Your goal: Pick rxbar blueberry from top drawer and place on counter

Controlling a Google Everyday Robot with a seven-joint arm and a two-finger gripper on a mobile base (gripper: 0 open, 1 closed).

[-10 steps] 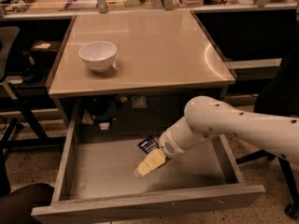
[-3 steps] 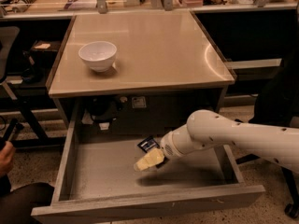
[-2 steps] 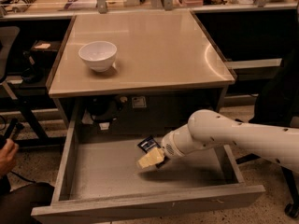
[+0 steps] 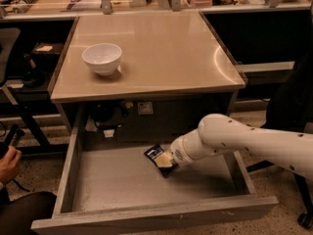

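Observation:
The rxbar blueberry (image 4: 155,154), a small dark wrapper with white lettering, lies on the bottom of the open top drawer (image 4: 117,185), towards the back and middle-right. My gripper (image 4: 165,160) reaches down into the drawer from the right on the white arm (image 4: 234,138) and is right at the bar's right end, overlapping it. The beige counter (image 4: 161,48) is above the drawer.
A white bowl (image 4: 102,58) stands on the counter's left side. The drawer's front panel (image 4: 156,218) and side walls (image 4: 66,170) ring the gripper. A person's hand (image 4: 9,161) and knee are at the lower left. A cluttered desk runs along the back.
My gripper has moved down and back from beside the bar's lower edge onto the bar's right end. The bar has barely shifted.

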